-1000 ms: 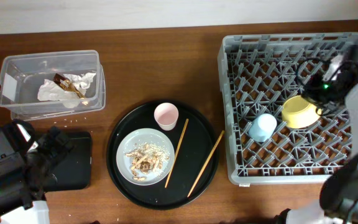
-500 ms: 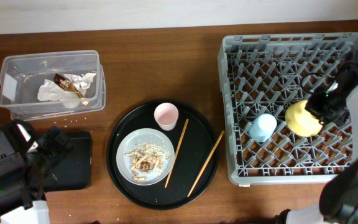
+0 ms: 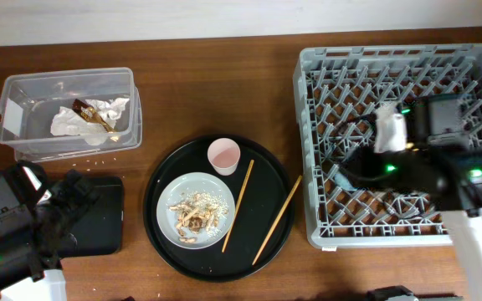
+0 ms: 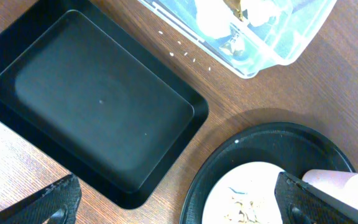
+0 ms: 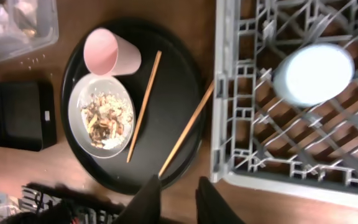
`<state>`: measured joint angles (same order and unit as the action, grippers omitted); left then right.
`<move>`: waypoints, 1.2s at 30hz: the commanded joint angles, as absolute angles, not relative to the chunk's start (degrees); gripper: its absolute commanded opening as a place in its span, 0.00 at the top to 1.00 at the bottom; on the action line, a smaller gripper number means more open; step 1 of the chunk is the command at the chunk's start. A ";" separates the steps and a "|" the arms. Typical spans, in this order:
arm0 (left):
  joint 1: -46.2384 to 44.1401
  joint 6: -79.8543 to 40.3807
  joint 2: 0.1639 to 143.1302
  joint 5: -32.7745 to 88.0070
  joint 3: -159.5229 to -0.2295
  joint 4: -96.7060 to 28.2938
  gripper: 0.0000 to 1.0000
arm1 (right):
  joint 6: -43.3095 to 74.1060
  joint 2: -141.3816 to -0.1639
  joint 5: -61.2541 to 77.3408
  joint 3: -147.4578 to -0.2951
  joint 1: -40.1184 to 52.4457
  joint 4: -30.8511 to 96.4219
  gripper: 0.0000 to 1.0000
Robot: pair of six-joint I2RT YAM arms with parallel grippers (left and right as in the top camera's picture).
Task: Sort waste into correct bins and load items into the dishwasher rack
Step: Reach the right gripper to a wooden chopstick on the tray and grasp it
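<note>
Near dishwasher rack (image 3: 305,150) | right gripper (image 5: 179,182) narrowly parted, empty | left gripper (image 4: 178,180) spread wide above shallow black tray (image 4: 98,99)

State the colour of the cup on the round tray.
Pink cup, clearest in the right wrist view.

The right gripper (image 5: 179,186) has left the yellow bowl and swung across the dishwasher rack (image 3: 304,142); its jaws now stand slightly apart, nothing between them.

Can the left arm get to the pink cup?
Probably yes. The pink cup stands uncovered on the round black tray, and the left gripper, open and empty, hangs close beside that tray.
</note>
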<state>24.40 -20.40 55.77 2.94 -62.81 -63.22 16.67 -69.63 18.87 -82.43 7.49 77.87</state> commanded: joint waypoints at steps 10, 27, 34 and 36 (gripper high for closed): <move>24.71 -20.29 55.70 2.52 -63.64 -63.13 0.01 | 32.03 -83.53 16.99 -68.58 30.57 63.05 0.22; 24.71 -20.29 55.70 2.52 -63.64 -63.13 0.01 | 60.58 -98.80 1.48 -63.53 38.72 55.44 0.67; 24.71 -20.29 55.70 2.52 -63.64 -63.13 0.01 | 62.92 -106.04 0.78 -63.53 39.83 54.35 0.67; 24.71 -20.29 55.70 2.52 -63.64 -63.13 0.01 | 62.87 -106.13 0.80 -63.53 39.86 54.33 0.68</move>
